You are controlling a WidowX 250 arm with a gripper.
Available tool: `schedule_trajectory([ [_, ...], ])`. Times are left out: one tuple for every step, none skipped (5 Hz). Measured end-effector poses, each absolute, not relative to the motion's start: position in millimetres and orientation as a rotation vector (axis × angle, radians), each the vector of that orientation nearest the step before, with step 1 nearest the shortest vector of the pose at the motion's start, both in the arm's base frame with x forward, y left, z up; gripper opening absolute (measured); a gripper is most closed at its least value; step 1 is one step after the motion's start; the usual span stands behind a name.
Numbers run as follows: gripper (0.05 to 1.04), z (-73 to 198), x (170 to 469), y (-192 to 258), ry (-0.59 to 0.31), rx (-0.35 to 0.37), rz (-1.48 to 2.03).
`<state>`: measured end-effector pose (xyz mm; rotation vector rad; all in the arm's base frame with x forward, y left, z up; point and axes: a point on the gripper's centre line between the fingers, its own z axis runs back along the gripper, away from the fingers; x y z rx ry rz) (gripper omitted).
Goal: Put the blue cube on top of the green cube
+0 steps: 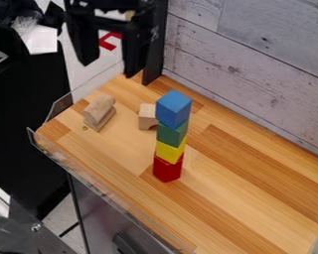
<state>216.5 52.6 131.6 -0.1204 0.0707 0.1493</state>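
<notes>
You have the blue cube (174, 108) at the top of an upright stack, left of the middle of the wooden work surface (234, 198). It rests directly on the green cube (172, 134), with the yellow block (170, 151) under that and the red block (168, 170) at the bottom, on the wood.

Look at the blue cube itself: it is a plain, solid blue with straight edges and fairly crisp corners. You can see its top and two of its sides. The top is the lightest face, the left side is a medium blue, and the right side is a little deeper. One upright edge points toward the near side, and the cube sits level on the green one, with no obvious tilt.

Your gripper (109, 69) is released: its two black fingers stand well apart with nothing between them. It hangs at the far left, above the work surface and apart from the stack.

Just to the left of the stack you have a small natural-wood block (147, 117) with a curved notch. Farther left lies a rounded wooden piece (99, 109) against a flat-sided one (103, 121). Whitish wood boards (255, 54) form the wall along the far right side.
</notes>
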Motion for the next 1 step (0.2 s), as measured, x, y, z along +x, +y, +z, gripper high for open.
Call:
schedule_trajectory([
  [1.001, 94.3, 222.1, 75.1, 0.117, -0.128, 0.174],
])
